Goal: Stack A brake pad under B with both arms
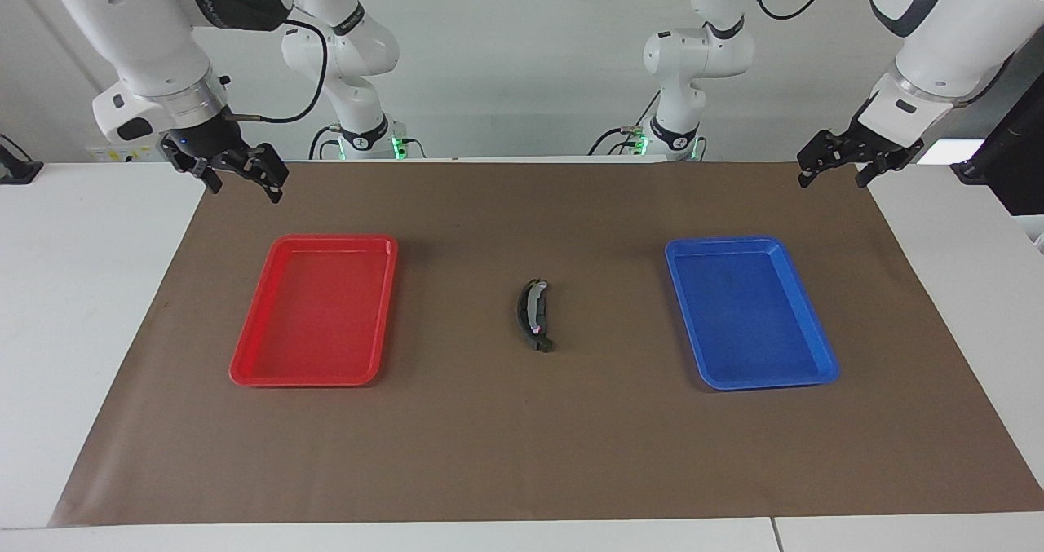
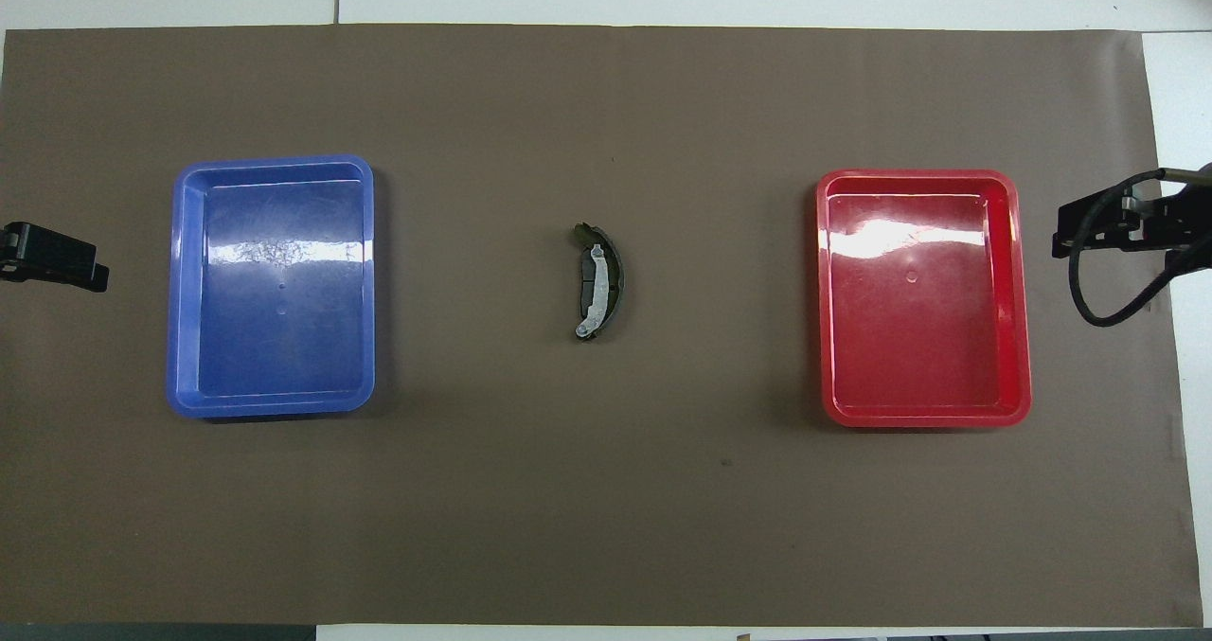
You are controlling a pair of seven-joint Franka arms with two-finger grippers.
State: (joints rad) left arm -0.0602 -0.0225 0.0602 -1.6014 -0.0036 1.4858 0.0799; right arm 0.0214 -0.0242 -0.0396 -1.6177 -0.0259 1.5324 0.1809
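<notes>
Two white jointed arms, dark-grey joint covers, black finger grippers: right gripper [image 1: 239, 178], left gripper [image 1: 833, 170]; black cables along both arms.

Beneath B [image 1: 534, 315] the A brake pad cannot be made out; overhead, both grippers are cut off by the edges.
</notes>
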